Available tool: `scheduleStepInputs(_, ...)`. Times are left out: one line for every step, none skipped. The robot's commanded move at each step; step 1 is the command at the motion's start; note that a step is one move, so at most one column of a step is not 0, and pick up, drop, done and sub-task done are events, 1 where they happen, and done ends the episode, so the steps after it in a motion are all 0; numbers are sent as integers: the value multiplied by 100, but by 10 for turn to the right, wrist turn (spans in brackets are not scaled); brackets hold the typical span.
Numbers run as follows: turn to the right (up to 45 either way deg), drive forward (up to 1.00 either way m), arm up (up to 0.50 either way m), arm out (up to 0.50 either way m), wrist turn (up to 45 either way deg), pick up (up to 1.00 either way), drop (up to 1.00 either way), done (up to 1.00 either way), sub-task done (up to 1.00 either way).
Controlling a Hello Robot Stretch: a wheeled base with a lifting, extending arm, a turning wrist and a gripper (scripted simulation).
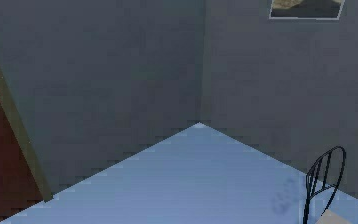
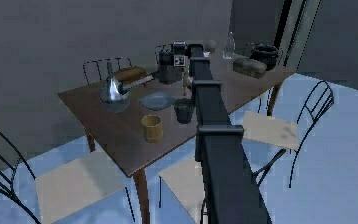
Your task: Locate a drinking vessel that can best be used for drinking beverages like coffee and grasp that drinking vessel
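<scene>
arm (image 2: 223, 150): a dark square bar that runs from the arm side view's 6 o'clock edge up over the table toward 12 o'clock.
gripper (image 2: 168, 66): a dark body at the bar's far end, at 9 o'clock from two small white marked squares, with tabletop things at and behind it. The state of its fingers cannot be told, nor whether it holds anything.
dark cup (image 2: 183, 110): stands upright near the middle of the table, at 5 o'clock from the gripper, with the arm just beside it at 3 o'clock.
tan cup (image 2: 151, 126): upright, at 8 o'clock from the dark cup, near the table's front edge.
table (image 2: 90, 107): dark wood.
blue plate (image 2: 155, 101): at 10 o'clock from the dark cup.
silver kettle (image 2: 114, 90): at 9 o'clock from the blue plate.
dark pot (image 2: 265, 53): at the table's 2 o'clock end.
wire chair (image 2: 277, 125): tan seat, at 3 o'clock from the table.
forward view: grey walls meet in a corner over blue floor (image 1: 187, 180), with a framed picture (image 1: 307, 8) at 1 o'clock.
</scene>
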Motion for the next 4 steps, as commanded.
scheduleStepInputs(0,0,0,0,120,0,0,0,0)
scheduleStepInputs(0,0,-30,0,0,0,0,0,0)
scheduleStepInputs(0,0,0,0,0,100,0,0,0)
scheduleStepInputs(0,0,10,0,0,0,0,0,0)
